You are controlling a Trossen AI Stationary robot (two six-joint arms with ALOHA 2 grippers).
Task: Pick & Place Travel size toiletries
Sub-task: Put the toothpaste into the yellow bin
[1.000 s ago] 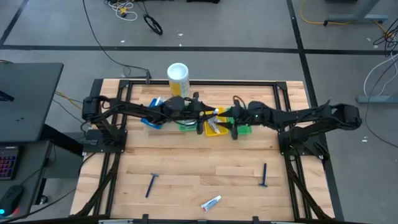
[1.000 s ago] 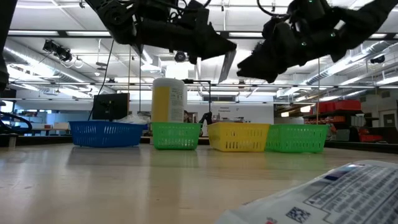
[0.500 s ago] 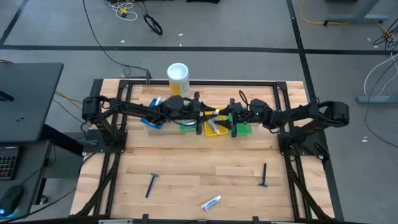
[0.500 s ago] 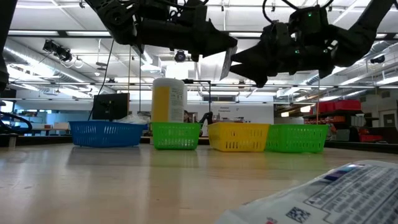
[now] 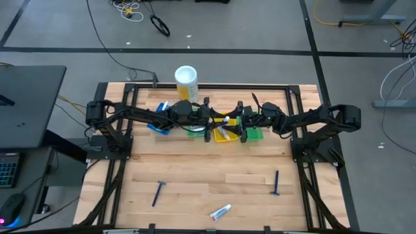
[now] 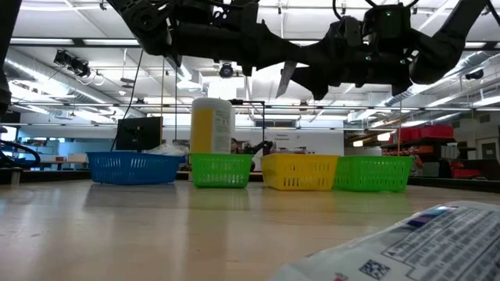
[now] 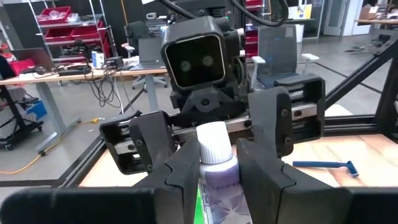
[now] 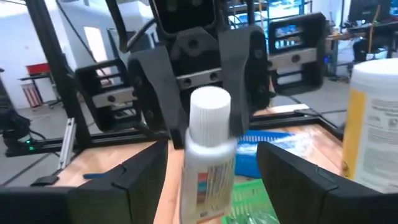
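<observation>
My left gripper [image 5: 211, 122] is shut on a small silver tube with a white cap [image 7: 213, 142], high above the row of bins. My right gripper [image 5: 239, 123] faces it from the table's right and is open. Its fingers [image 8: 134, 177] stand on either side of the tube [image 8: 208, 143] without touching it. In the low view the tube [image 6: 285, 78] slants down between the two grippers. Two dark blue razors [image 5: 158, 192] [image 5: 275, 183] and a white toothpaste tube [image 5: 221, 211] lie flat on the near part of the table. My left gripper pinches the tube's body [image 7: 217, 180] just below the white cap between its two fingers [image 7: 180, 180]. The fingers come about level from the table's left and lie across the tube. The cap end sticks up above the fingertips. The tube is lifted clear above the bins.
A blue bin [image 6: 134, 167], a green bin [image 6: 221, 169], a yellow bin [image 6: 299, 171] and a second green bin [image 6: 373, 172] stand in a row under the grippers. A tall white-and-yellow canister [image 5: 186, 81] stands behind them. A toothpaste tube [image 6: 406, 242] lies close to the low camera.
My right gripper has gone up and toward the table's left, to the left gripper, and has tipped a little further up, to about level. Its open fingers now stand around the tube's body. The left gripper has kept still with the tube.
</observation>
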